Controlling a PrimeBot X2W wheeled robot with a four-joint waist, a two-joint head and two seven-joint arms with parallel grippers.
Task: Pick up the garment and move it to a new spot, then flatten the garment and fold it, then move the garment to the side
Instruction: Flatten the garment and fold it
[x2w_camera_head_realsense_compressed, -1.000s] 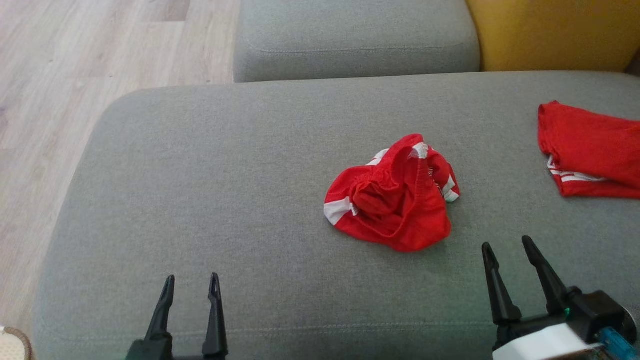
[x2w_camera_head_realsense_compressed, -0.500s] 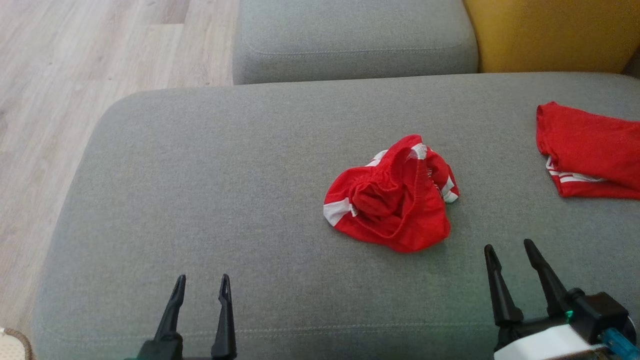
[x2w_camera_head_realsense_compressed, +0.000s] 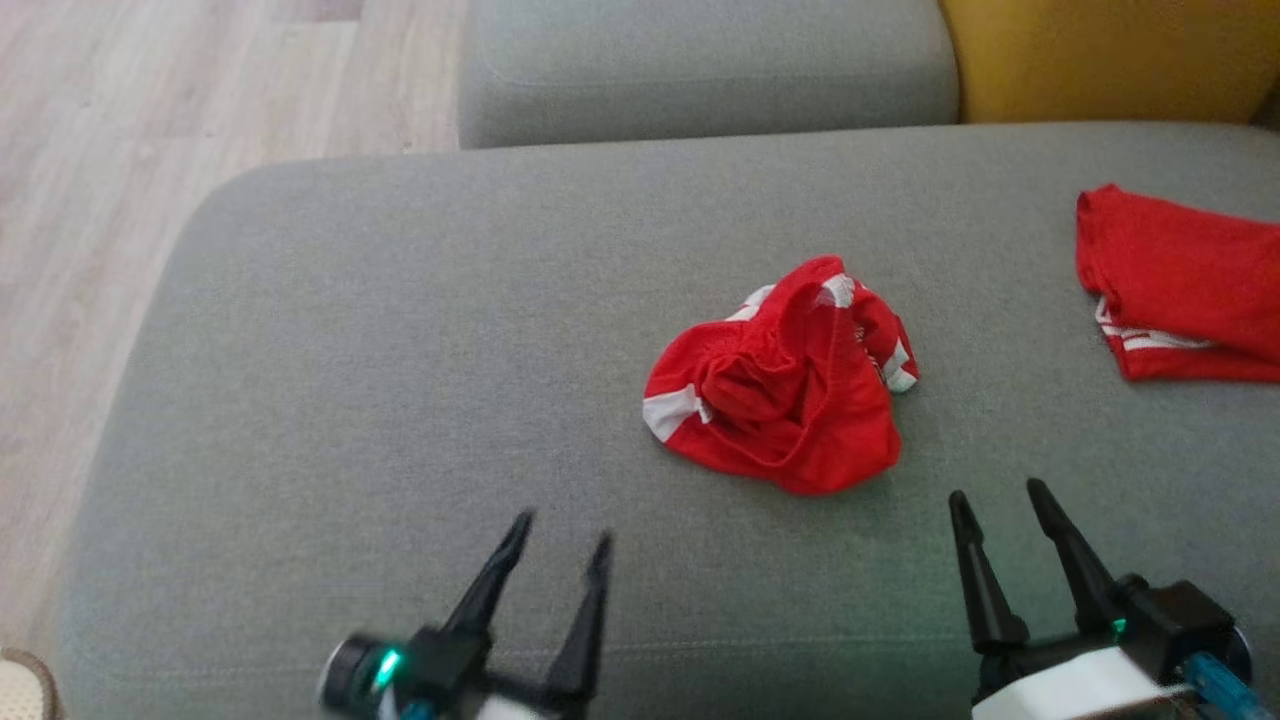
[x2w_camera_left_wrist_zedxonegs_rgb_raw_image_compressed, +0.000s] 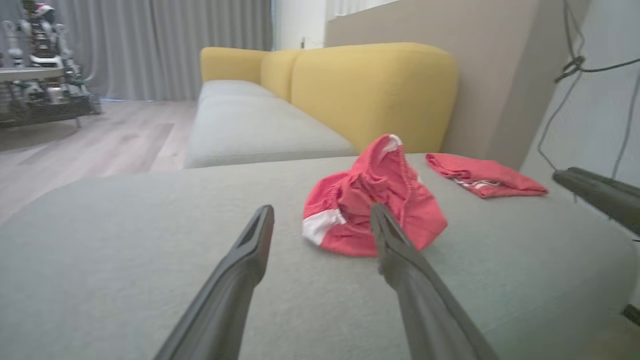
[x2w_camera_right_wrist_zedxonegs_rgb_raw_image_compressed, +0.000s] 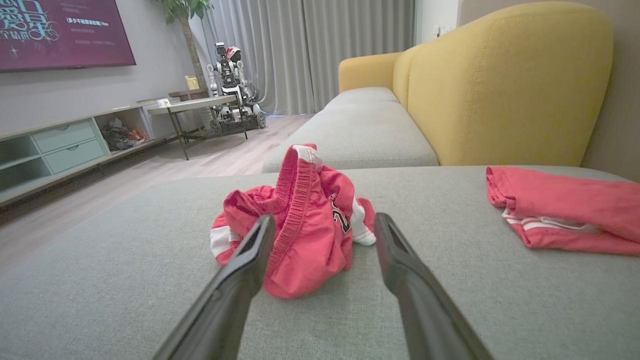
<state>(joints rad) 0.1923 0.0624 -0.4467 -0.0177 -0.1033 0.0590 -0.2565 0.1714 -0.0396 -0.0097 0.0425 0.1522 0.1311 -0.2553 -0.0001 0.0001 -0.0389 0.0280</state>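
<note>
Garment (x2w_camera_head_realsense_compressed: 775, 385), red shorts w/ white trim, is lying crumpled in a heap on the grey seat cushion (x2w_camera_head_realsense_compressed: 400, 350). It's sitting approx mid-cushion, a bit toward the right edge, and nothing is touching it.

Left gripper (x2w_camera_head_realsense_compressed: 562, 530) is hovering over the cushion's near edge. Its fingers are spread wide and holding nothing, w/ the tips pointing toward the heap but apart from it. Right gripper (x2w_camera_head_realsense_compressed: 997, 492) is sitting nr the near-right corner, likewise wide open & empty, tips just short of the heap's near side. In both wrist views one of the fingers is partly covering the heap.

A second red garment (x2w_camera_head_realsense_compressed: 1180, 285) is lying flat, looking folded, at the cushion's right edge, well apart from the heap. Can't tell if it belongs to this job.

Progress, as I'm judging it: right at the start. There's no grasp yet and the cloth isn't lifted. All steps are remaining: grab, relocate, flatten, fold, shift to side. The cushion's left half is offering plenty of room for spreading out.
</note>
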